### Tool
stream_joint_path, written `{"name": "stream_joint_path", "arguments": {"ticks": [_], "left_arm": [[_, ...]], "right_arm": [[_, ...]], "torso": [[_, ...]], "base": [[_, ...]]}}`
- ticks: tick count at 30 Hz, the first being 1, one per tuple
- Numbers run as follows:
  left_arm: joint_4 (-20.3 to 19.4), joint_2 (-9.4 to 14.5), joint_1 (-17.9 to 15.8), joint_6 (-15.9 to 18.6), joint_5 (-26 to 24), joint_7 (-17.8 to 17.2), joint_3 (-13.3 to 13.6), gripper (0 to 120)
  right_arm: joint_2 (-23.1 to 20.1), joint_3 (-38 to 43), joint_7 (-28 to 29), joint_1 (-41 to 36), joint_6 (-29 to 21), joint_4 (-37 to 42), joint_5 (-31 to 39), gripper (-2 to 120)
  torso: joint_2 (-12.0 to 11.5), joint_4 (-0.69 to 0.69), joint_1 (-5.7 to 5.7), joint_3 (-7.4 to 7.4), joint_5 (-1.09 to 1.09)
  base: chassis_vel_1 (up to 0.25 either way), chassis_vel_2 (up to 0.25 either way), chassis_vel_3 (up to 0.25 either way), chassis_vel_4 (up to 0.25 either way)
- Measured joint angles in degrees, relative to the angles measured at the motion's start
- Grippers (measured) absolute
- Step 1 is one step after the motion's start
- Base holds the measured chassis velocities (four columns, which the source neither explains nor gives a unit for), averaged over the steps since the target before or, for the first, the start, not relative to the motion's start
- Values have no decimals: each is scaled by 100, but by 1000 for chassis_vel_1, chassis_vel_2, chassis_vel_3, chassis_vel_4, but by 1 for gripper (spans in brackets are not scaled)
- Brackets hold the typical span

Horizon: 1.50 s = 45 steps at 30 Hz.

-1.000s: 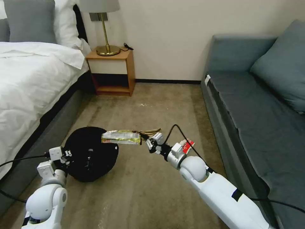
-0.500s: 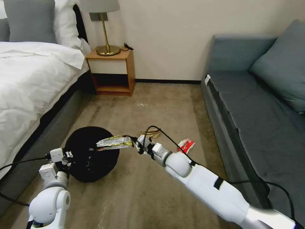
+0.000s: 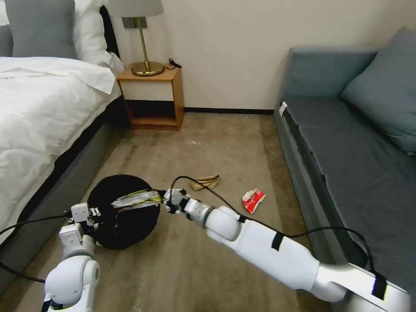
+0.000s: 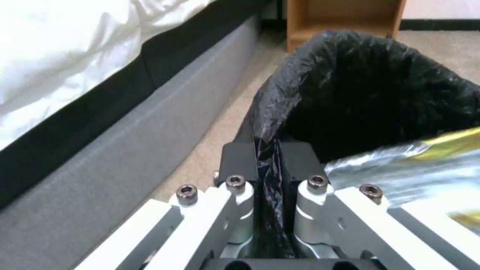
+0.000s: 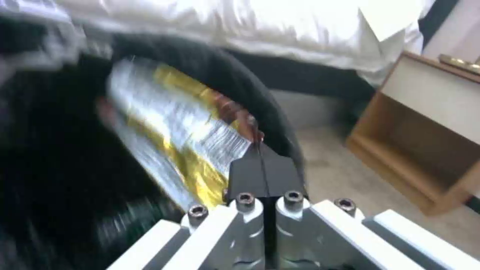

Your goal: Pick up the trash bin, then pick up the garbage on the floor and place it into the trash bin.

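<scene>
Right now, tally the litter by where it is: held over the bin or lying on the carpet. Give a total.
Held by the right pincer over the bin: 1, the wrapper
On the carpet: 2, the paper bag and the red packet
Total: 3

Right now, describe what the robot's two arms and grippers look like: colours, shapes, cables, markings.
Both arms have glossy white rounded shells with ball-like joints and silver metal wrist collars. The right arm carries black bands and a loose black cable looping along it; the left arm trails black cables too. The left gripper and right gripper share white angular linkages with silver hex bolts, ending in flat black fingers.
</scene>
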Motion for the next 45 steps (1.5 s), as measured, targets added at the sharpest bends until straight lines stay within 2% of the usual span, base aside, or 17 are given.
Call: {"name": "stream_joint_path", "arguments": {"ticks": [4,7,8,11,12,15,19,21,22,24,25,28,29,31,33,36,45], "left_arm": [[-42,15,4,5,-73,1,-9,6],[-84,20,5,20,-126,7,-15,6],[-84,20,5,20,-126,7,-15,6],[-98,35,12,23,-151,8,-27,6],[-98,35,12,23,-151,8,-27,6],[-98,69,9,24,-208,9,-50,6],[-99,112,-8,31,-296,10,-90,6],[-98,172,-26,45,-400,10,-146,6],[-98,172,-26,45,-400,10,-146,6],[-93,242,-29,50,-492,9,-204,6],[-93,242,-29,50,-492,9,-204,6],[-66,299,-23,48,-573,5,-226,6],[-66,299,-23,48,-573,5,-226,6],[-37,332,-10,30,-605,-1,-234,6],[-31,338,-7,25,-608,-2,-237,6],[-19,350,2,10,-616,-4,-249,6],[-16,382,27,-16,-648,-6,-285,6]], "right_arm": [[205,-39,62,-104,68,-31,391,12],[195,-54,175,-162,-92,104,782,24],[195,-54,175,-162,-92,104,782,24],[140,32,263,-218,-244,243,1249,39],[140,32,263,-218,-244,243,1249,39],[94,266,382,-333,-243,373,1426,54],[-6,534,432,-437,-9,441,1396,64],[-119,820,652,-614,546,450,1164,74],[-119,820,652,-614,546,450,1164,74],[-206,1398,725,-1000,989,463,723,86],[-206,1398,725,-1000,989,463,723,86],[-226,2103,810,-1610,1179,504,135,99],[-226,2103,810,-1610,1179,504,135,99],[-123,2757,956,-2327,1128,595,-167,100],[-121,2977,959,-2531,1126,651,-204,100],[-235,3351,980,-3095,1152,839,-372,100],[-319,3657,1110,-3808,1209,1110,-581,100]], "torso": [[0,1,0,0,0],[0,-1,0,0,0],[0,-1,0,0,0],[0,-1,0,0,0],[0,-1,0,0,0],[0,0,0,0,1],[0,0,0,0,1],[0,-1,0,0,1],[0,-1,0,0,1],[0,-1,0,-1,1],[0,-1,0,-1,1],[0,-1,0,-1,1],[0,-1,0,-1,1],[-1,-2,0,0,3],[-1,-2,0,0,2],[0,-3,0,-1,2],[0,-1,0,-1,1]], "base": [[0,0,0,0],[0,0,0,0],[0,0,0,0],[0,0,0,0],[0,0,0,0],[0,0,0,0],[0,0,0,0],[0,0,0,0],[0,0,0,0],[0,0,0,0],[0,0,0,0],[0,0,0,0],[0,0,0,0],[0,0,0,0],[0,0,0,0],[0,0,0,0],[0,0,0,0]]}}
